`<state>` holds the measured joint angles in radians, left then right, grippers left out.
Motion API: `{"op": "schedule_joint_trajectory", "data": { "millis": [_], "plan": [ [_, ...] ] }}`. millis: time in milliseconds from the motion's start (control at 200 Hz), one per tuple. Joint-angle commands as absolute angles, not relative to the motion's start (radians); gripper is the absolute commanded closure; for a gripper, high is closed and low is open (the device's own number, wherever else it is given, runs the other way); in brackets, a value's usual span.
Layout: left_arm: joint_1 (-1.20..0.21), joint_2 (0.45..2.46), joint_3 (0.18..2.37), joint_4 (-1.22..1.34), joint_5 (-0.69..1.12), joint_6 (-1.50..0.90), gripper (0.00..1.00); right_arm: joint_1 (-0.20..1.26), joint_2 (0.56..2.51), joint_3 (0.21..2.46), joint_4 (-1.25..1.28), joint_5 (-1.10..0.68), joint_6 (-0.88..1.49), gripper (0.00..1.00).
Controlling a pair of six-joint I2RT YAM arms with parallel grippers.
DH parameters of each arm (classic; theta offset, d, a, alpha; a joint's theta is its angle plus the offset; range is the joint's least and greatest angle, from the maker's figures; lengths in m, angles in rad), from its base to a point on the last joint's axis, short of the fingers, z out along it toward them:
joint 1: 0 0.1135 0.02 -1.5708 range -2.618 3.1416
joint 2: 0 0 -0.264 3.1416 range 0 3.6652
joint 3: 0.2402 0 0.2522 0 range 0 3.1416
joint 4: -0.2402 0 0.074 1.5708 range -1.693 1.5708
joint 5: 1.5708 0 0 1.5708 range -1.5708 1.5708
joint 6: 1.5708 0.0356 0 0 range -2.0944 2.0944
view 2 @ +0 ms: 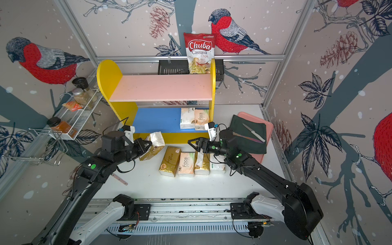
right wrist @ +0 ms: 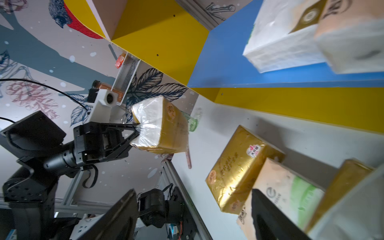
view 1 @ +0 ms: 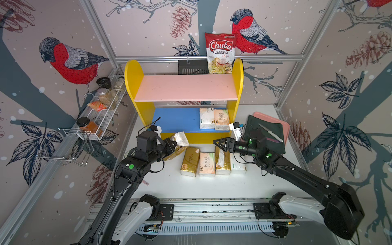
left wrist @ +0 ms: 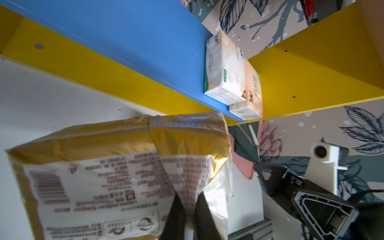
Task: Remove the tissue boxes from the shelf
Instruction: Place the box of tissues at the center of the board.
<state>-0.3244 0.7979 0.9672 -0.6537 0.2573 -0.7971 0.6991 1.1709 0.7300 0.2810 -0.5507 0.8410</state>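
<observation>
L end effector (view 1: 174,142) pinching gold pack (view 1: 180,146) by wrapper end only | risk: film slips/tears, pack drops | R end effector (view 1: 215,142) spread

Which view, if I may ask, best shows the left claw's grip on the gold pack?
The right wrist view: the left claw pinches the gold pack by its end wrapper, seen side-on. The left wrist view shows only fingertips; both top views show it small.

Left arm (view 1: 129,169) forward, left jaws tight together; right arm (view 1: 301,174) forward, right jaws wide apart.
</observation>
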Motion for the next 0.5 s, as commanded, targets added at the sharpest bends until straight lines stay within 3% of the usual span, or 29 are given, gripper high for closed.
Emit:
{"op": "schedule_joint_trajectory", "data": {
  "millis": [0, 495],
  "plan": [
    [-0.327, 0.785, 0.952, -0.467, 0.338, -0.835, 1.0, 0.74, 1.224, 0.749, 0.453, -0.578, 0.94, 0.17],
    [-0.371, 0.78, 0.881, -0.355, 0.342, -0.874, 1.0, 0.861, 1.463, 0.891, 0.615, -0.601, 1.01, 0.29]
  ]
}}
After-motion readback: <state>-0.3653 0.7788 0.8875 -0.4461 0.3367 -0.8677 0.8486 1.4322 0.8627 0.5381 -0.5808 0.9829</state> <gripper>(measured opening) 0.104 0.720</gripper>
